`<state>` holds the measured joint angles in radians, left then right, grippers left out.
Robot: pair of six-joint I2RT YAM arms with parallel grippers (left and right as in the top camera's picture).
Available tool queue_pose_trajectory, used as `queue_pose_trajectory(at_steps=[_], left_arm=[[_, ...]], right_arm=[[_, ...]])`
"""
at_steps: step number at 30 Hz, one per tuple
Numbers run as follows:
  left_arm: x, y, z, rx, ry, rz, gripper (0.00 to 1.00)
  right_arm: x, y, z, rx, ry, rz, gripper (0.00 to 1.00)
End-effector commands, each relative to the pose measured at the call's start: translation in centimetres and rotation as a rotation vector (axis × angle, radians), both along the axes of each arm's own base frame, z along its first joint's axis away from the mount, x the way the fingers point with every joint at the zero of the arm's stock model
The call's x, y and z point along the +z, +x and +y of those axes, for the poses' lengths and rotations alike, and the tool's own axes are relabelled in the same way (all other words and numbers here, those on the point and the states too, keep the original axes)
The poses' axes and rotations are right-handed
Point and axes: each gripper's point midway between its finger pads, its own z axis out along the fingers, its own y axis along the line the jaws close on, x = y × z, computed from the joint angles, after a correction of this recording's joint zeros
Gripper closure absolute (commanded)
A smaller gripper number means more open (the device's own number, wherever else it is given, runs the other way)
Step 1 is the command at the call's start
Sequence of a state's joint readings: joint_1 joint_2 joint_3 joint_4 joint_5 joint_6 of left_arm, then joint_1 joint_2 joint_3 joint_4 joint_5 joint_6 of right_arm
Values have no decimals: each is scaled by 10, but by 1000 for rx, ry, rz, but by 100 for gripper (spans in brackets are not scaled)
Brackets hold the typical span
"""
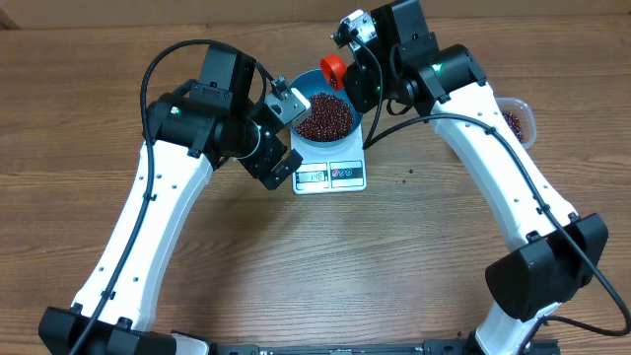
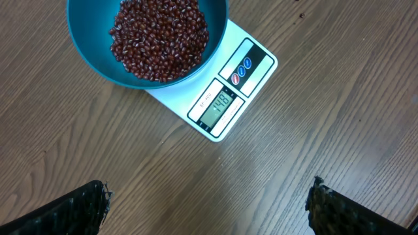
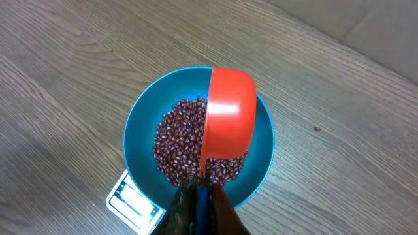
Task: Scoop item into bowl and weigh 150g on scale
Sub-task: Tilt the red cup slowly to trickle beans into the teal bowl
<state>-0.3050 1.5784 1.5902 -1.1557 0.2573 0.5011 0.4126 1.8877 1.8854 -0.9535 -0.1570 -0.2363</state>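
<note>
The blue bowl stands on the white scale and holds a heap of dark red-brown beans. In the left wrist view the bowl, its beans and the scale show from above, and the lit display seems to read 148. My right gripper is shut on the handle of a red scoop. The scoop hangs tipped over the bowl, its back toward the right wrist camera. My left gripper is open above bare table, to the left of the scale.
A clear plastic tub with more beans sits at the right, partly behind the right arm. A stray bean lies on the wood to the right of the scale. Both arms arch in from the table's front edge.
</note>
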Motion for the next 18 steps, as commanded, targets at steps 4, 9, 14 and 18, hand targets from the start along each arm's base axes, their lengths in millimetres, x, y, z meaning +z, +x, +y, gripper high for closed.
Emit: queue_pose_trajectory(at_steps=[4, 9, 14, 18], left_arm=[[-4, 0, 1, -10, 7, 5, 0], [-4, 0, 1, -10, 7, 5, 0], [-4, 0, 1, -10, 7, 5, 0], [-4, 0, 1, -10, 7, 5, 0]], right_arm=[[32, 0, -2, -3, 30, -68, 96], [32, 0, -2, -3, 30, -68, 96], [32, 0, -2, 17, 16, -80, 96], [32, 3, -7, 15, -16, -100, 96]])
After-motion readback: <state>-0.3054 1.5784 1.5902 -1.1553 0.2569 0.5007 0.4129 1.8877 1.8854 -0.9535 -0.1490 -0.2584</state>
